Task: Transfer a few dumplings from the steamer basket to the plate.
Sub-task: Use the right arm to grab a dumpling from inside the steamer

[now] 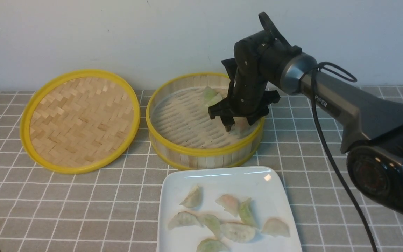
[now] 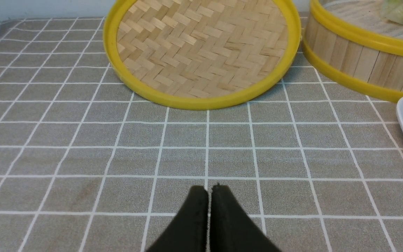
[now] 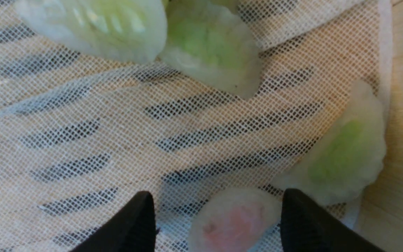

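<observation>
The steamer basket stands behind the white plate, on which several dumplings lie. My right gripper reaches down into the basket near its right wall. In the right wrist view the right gripper is open, with a pinkish dumpling lying on the mesh liner between the fingers, nearer one of them. Four pale green dumplings lie around it, one against the wall. My left gripper hangs shut and empty over the tablecloth.
A shallow woven lid with a yellow rim lies left of the basket and shows ahead of the left gripper. A grey checked cloth covers the table. A pale wall rises close behind the basket.
</observation>
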Motion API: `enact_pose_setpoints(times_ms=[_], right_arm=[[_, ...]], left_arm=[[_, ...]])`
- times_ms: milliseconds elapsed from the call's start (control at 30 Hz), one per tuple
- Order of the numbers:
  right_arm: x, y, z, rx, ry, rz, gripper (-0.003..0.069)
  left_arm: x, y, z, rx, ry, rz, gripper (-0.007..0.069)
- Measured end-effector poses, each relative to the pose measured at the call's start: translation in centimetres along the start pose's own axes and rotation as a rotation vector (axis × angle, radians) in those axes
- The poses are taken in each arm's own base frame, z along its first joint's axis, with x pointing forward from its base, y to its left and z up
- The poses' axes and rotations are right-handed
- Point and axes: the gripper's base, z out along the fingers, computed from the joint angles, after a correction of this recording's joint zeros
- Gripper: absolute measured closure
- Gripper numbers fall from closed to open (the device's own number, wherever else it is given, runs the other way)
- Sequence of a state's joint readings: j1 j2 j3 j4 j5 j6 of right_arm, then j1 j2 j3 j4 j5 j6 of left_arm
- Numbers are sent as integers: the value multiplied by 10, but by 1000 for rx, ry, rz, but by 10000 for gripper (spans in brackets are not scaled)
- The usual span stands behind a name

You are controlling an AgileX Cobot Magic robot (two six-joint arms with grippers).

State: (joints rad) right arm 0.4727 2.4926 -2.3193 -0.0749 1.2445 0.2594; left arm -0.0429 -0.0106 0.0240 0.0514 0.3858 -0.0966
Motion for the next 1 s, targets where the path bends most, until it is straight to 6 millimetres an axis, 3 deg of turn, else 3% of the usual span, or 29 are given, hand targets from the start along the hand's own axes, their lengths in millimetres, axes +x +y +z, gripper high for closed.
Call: enact_pose_setpoints(times_ms=[133, 333, 433, 467, 567, 600, 700, 767, 900, 1000], right_arm=[[0, -1, 0, 5, -1, -17, 370], [-2, -2, -6, -15, -7, -52, 382], [-3, 0, -18, -44, -23, -53, 482], [-6, 2, -32, -76, -43, -51, 575], [-8, 6, -75, -127, -102, -68, 655], [-7, 7, -77, -129, -106, -73, 657], [0, 14, -117, -122, -154, -124, 669], [4, 18, -127, -106, -165, -146, 669], [6, 18, -124, -88, -154, -112, 667], [6, 18, -104, -57, -120, -73, 621]], left_arm=[[0, 0, 0, 0, 0, 0, 629], [0, 0, 0, 0, 0, 0, 629], [0, 0, 0, 0, 0, 0, 629], [0, 0, 0, 0, 0, 0, 629], [0, 0, 0, 0, 0, 0, 629], [0, 0, 0, 0, 0, 0, 629], [0, 0, 0, 0, 0, 0, 629], [0, 0, 0, 0, 0, 0, 629], [0, 0, 0, 0, 0, 0, 629], [0, 0, 0, 0, 0, 0, 629]])
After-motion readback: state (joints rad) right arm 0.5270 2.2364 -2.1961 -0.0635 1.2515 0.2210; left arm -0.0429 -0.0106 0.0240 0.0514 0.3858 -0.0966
